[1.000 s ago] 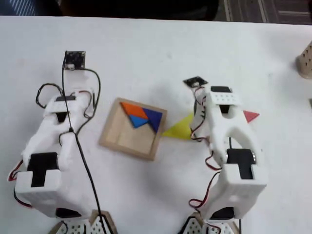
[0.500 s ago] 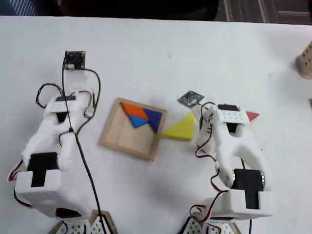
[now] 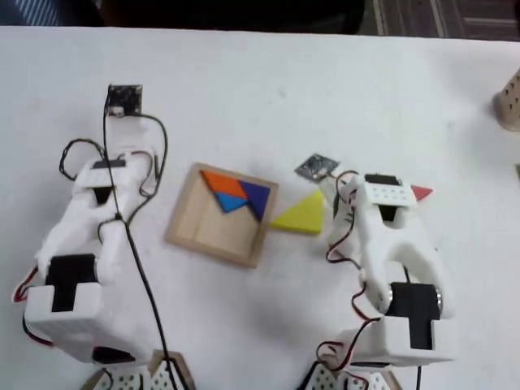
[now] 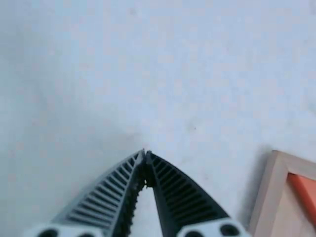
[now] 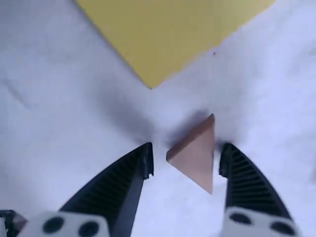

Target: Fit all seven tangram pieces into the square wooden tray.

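Tray (image 3: 213, 231) holds three pieces (image 3: 236, 193); yellow triangle (image 3: 302, 214), red piece (image 3: 419, 192) and brown triangle (image 5: 195, 158) lie outside. Right end effector (image 5: 186, 148) is wide, astride the brown triangle; left end effector (image 4: 144, 154) is closed.

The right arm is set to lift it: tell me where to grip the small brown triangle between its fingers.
The small brown triangle lies flat on the table inside the open right gripper, long edge toward one finger, opposite corner toward the other. Come straight down and pinch edge against corner; that should probably hold.
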Tool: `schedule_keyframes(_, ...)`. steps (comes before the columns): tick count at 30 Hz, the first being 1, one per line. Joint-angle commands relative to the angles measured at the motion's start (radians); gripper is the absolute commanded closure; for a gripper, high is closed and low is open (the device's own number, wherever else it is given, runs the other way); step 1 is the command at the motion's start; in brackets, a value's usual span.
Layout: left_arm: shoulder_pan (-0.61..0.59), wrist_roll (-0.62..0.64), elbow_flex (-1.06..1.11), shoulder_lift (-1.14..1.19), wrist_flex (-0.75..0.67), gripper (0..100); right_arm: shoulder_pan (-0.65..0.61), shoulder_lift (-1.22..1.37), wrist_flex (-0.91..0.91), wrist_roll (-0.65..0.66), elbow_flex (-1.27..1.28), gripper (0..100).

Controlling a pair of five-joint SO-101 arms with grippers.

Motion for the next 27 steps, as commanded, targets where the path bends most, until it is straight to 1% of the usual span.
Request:
schedule_keyframes(1, -0.008, 0.014, -0.058, -0.002, 0.0, 98, 0.001, -0.047, 0.027, 0.008, -0.011, 69.7)
schedule_keyframes(7, -0.008, 0.014, -0.058, -0.002, 0.0, 98, 0.03, -0.058, 0.019, 0.011, -0.011, 73.6)
schedule_keyframes(11, -0.008, 0.014, -0.058, -0.002, 0.0, 98, 0.048, -0.05, -0.042, 0.006, -0.005, 76.8)
schedule_keyframes(16, -0.008, 0.014, -0.058, -0.002, 0.0, 98, 0.068, -0.05, -0.058, 0.008, -0.005, 80.1)
schedule_keyframes(23, -0.008, 0.014, -0.058, -0.002, 0.0, 98, 0.044, -0.048, -0.077, 0.006, -0.005, 80.7)
schedule_keyframes(27, -0.008, 0.014, -0.057, -0.002, 0.0, 98, 0.033, -0.005, -0.091, 0.006, -0.015, 80.8)
